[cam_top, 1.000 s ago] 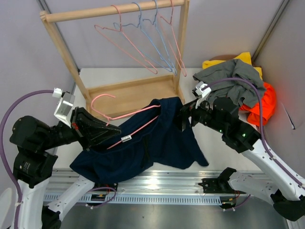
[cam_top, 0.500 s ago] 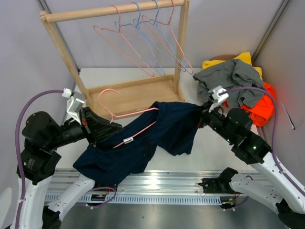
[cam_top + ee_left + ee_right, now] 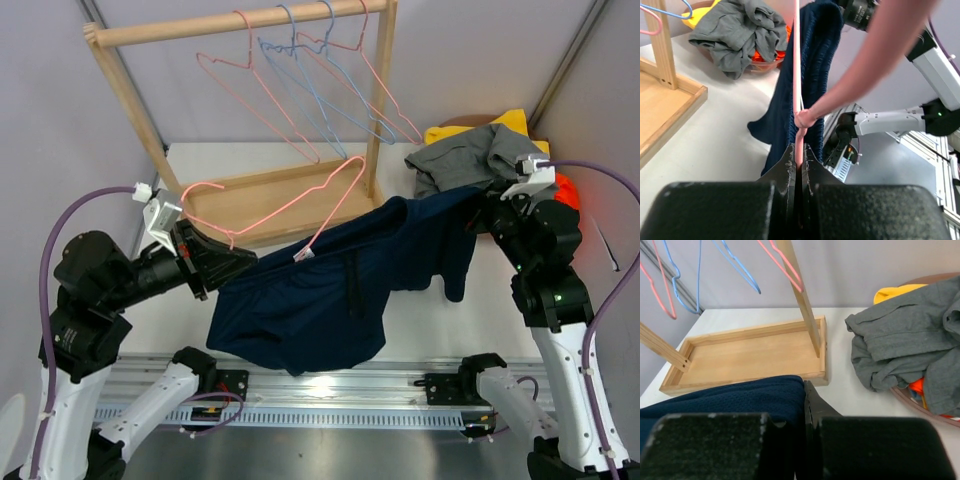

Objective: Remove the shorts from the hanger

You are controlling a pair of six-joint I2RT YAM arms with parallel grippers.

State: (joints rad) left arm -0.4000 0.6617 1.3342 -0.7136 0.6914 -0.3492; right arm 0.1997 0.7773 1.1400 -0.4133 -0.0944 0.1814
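The navy shorts [image 3: 330, 290] hang stretched between the two arms above the table. My left gripper [image 3: 232, 263] is shut on the wire of a pink hanger [image 3: 270, 210]. In the left wrist view that gripper [image 3: 800, 150] pinches the hanger wire [image 3: 797, 75] right beside the navy shorts [image 3: 815, 55]. The hanger's lower corner still touches the waistband; most of the hanger stands above the cloth. My right gripper [image 3: 488, 205] is shut on the far right end of the navy cloth. In the right wrist view that gripper [image 3: 802, 392] bites the navy shorts [image 3: 735, 400].
Grey shorts [image 3: 465, 160], yellow shorts [image 3: 512, 124] and orange shorts [image 3: 567, 188] lie piled in a brown bowl [image 3: 912, 400] at the back right. The wooden rack [image 3: 230, 22] carries pink and blue hangers [image 3: 300, 85]; its base tray [image 3: 270, 195] lies under the hanger.
The right gripper shut on the navy shorts and drew them right and back. The cloth slid along the hanger and now hangs taut; the hanger tipped upward.
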